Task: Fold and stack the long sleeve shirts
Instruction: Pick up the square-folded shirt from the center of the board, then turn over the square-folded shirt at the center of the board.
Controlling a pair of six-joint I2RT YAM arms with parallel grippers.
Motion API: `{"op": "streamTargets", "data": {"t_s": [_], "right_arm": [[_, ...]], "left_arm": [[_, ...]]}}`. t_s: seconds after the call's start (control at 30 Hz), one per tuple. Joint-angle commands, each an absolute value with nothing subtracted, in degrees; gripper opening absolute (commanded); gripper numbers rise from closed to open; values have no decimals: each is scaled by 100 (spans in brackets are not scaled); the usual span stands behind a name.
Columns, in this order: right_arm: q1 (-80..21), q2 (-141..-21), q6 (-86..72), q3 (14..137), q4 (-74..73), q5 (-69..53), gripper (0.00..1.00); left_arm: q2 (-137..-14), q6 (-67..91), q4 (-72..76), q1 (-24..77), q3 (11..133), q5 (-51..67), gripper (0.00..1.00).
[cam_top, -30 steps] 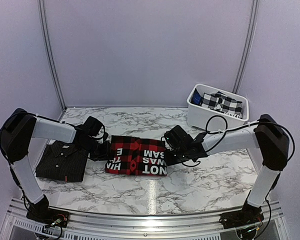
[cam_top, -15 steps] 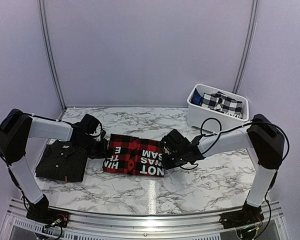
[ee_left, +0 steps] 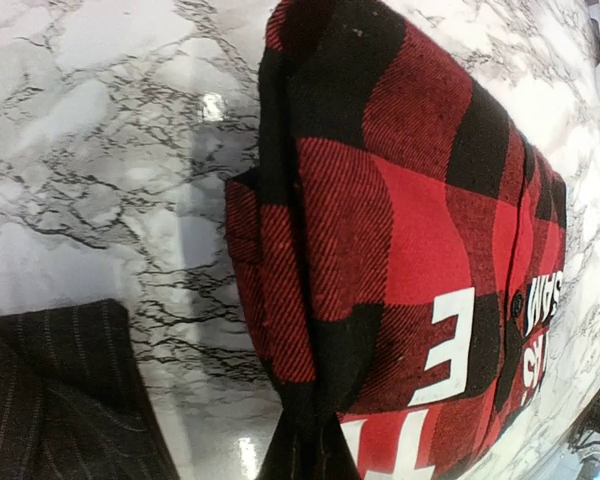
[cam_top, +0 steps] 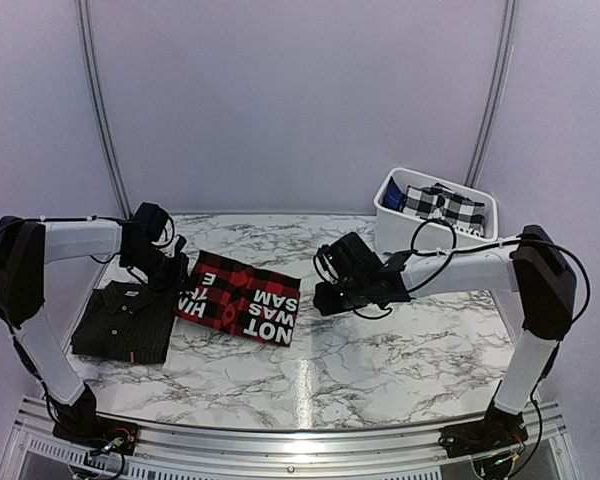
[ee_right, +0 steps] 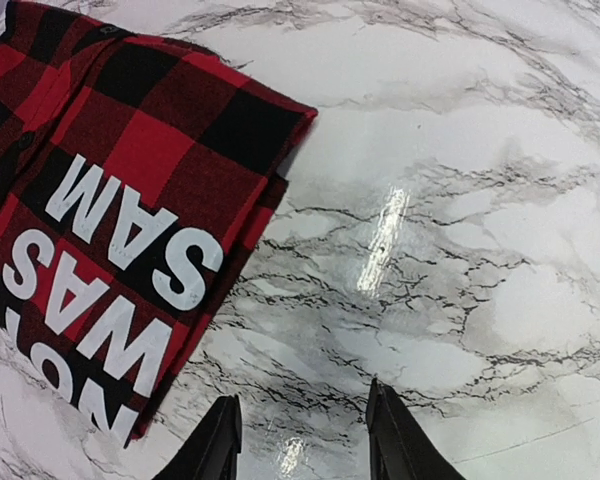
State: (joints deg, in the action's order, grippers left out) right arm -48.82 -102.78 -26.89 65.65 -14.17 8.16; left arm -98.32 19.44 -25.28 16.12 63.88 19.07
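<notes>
While the marble table (cam_top: 410,370) carries the same stock as a second ago, one item has shifted. Item one, red-and-black flannel shirt (cam_top: 240,300) — folded to a rectangle, white lettering up. It has been dragged leftward and turned askew, so its left end now lies just beside the second shirt. Item two, black pinstriped shirt (cam_top: 120,320): folded flat at the table's left, unmoved. Item three, white bin (cam_top: 388,238): back right, holding black-and-white checked cloth (cam_top: 445,207), untouched. Fittings: the left gripper (cam_top: 176,278) is clamped tight on the flannel's left edge, the fabric bunching into the pinch in its wrist view. The right gripper (ee_right: 302,395) has let go and drawn back, its fingers part-way apart over bare marble, nothing between them, near the flannel's right corner but clear of it. Smallest entry: red tag (cam_top: 129,356) at the black shirt's near edge. Judgement — folding looks finished. The left arm alone hauls the flannel toward the black shirt, so stacking is the step in hand, not yet done.
</notes>
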Motion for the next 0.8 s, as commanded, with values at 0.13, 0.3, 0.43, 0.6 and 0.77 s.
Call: {"op": "streamTargets", "data": {"t_s": [0.13, 0.3, 0.43, 0.6, 0.77], "right_arm": [[-4814, -10266, -2506, 6767, -1324, 602, 39], [-4771, -10337, -2472, 6717, -1240, 490, 38], [-4763, -10427, -2409, 6792, -1257, 443, 38], [-4743, -10404, -2338, 6798, -1248, 397, 38], [-4637, -10208, -2233, 6807, -1313, 264, 37]], "left_arm": [[-9768, 1261, -3325, 1229, 6765, 1710, 0], [-9916, 1122, -3555, 1137, 7077, 1357, 0], [-9955, 1012, -3807, 1119, 7328, 768, 0], [-9920, 796, -4264, 1088, 7886, 517, 0], [-10083, 678, -5101, 1303, 9361, 1129, 0]]}}
